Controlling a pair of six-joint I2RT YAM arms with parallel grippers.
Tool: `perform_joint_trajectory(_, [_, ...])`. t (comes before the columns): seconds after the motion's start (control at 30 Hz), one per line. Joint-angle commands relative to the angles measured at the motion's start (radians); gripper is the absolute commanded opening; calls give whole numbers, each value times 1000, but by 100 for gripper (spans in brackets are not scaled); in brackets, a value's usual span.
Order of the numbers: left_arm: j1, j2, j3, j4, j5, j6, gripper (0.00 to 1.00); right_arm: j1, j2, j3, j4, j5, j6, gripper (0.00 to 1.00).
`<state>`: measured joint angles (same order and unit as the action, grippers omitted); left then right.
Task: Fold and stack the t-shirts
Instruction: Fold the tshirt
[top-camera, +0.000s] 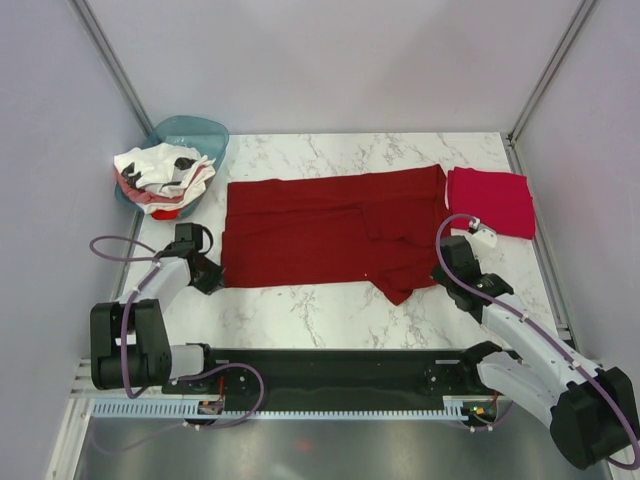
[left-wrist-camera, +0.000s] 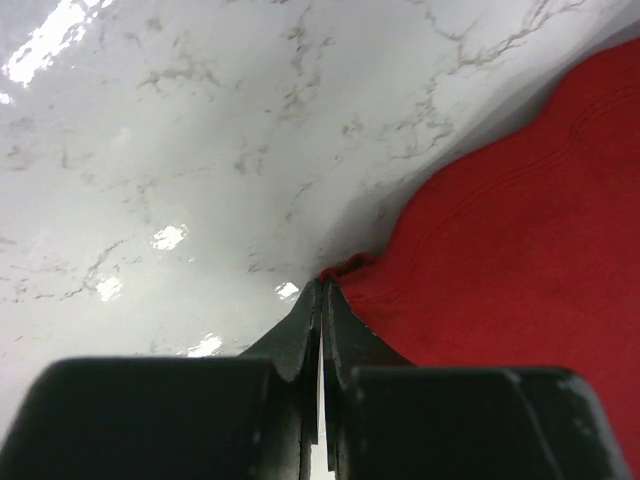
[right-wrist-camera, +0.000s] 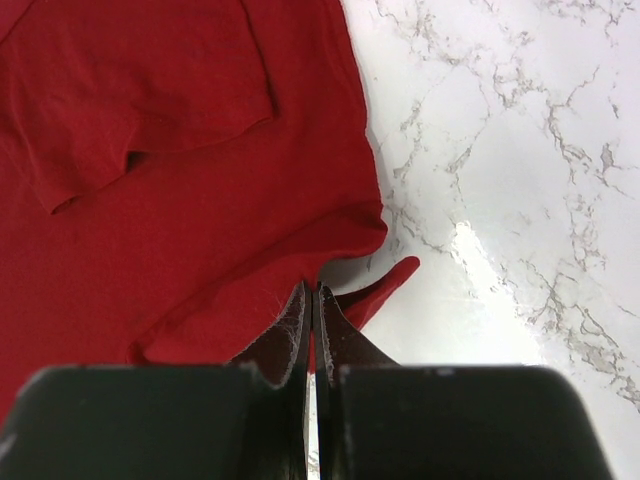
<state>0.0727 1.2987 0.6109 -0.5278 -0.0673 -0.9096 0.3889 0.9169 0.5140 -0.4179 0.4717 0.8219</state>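
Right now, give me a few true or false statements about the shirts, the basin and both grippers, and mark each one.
1. The dark red t-shirt lies spread out on the table between the two arms. True.
2. The left gripper hangs open above bare marble. False: it is shut on the near left corner of the dark red t-shirt.
3. The crimson t-shirt lies folded at the table's far right. True.
4. The teal basin is empty. False: white t-shirts with black and red marks are piled in it and hang over its rim.
5. The right gripper is shut on the dark red t-shirt's edge. True.
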Motion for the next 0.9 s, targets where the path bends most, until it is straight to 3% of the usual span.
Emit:
perform_joint_trajectory(0.0, [-2, 13, 26, 63, 11, -11, 2, 1, -13, 3, 30, 8, -9, 3])
perform_joint_trajectory(0.33, [-2, -134, 53, 22, 44, -18, 2, -1, 36, 110, 22, 15, -27, 3])
perform_joint_trajectory(0.87, [1, -53, 165, -17, 54, -57, 2, -41, 210, 290, 10, 33, -23, 2])
